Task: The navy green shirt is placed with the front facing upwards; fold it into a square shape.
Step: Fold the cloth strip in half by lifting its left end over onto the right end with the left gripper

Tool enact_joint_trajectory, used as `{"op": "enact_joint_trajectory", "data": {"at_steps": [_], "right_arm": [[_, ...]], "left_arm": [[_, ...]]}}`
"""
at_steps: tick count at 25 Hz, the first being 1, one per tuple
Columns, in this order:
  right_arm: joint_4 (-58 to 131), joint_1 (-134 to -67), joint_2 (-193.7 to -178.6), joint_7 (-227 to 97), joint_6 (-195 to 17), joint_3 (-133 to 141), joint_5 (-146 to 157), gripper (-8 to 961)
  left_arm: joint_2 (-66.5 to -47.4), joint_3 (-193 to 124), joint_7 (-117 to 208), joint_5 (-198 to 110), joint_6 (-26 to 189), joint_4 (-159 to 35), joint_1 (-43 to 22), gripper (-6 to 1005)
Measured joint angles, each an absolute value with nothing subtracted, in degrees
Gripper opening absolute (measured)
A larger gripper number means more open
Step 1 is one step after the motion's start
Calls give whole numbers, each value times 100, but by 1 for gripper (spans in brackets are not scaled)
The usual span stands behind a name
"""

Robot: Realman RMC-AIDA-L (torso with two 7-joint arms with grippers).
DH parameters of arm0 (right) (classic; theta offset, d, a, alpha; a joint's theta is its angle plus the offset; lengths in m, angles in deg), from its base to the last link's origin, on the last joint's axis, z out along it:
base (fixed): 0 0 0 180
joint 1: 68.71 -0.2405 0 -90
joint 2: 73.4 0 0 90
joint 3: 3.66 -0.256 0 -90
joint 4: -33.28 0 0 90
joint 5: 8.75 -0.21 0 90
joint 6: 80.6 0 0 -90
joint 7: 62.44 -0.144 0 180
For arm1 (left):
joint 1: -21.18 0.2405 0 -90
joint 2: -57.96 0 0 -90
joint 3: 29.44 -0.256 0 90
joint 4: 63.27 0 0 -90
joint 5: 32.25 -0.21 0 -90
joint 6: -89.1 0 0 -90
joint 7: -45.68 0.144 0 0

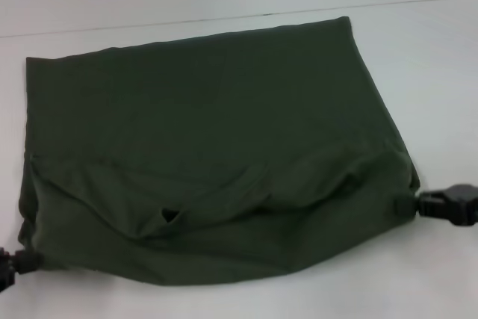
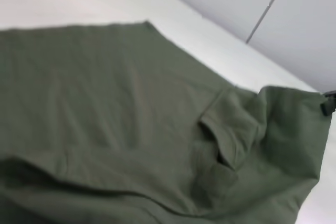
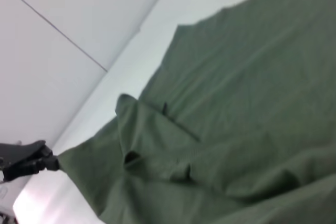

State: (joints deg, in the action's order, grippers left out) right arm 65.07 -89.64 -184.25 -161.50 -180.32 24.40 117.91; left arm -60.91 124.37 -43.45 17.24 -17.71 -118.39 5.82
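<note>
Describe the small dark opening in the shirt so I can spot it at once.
On the white table lies the navy green shirt, its near edge pinched between the left gripper and right gripper. In the rumpled near band, left of centre, sits a small gaping pocket, the cloth's only dark hole.

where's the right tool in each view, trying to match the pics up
Head view: the right tool is at the right edge, pinching the near right corner of the navy green shirt.
Left wrist view: it shows as a dark tip at the right edge, on the same shirt corner.
Right wrist view: not in it; the dark tool at the left edge is the left tool.
Shared landmark: the small dark pocket in the shirt's rumpled fold.
</note>
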Motion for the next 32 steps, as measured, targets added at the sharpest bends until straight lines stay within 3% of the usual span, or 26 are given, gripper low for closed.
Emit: {"op": "enact_joint_trajectory", "data": {"at_steps": [10,32], "right_arm": [[6745,-9234,-18450,-16112,-18512,1866,11736,29],[6878,-9025,-18382,-15849,-19190,1713,10892,28]], "left_arm": [[-6024,12776,-4258,2029,-2086,-11898,554,17],[-5906,13524,-3923,2409,-2618,-12076,805,18]]}}
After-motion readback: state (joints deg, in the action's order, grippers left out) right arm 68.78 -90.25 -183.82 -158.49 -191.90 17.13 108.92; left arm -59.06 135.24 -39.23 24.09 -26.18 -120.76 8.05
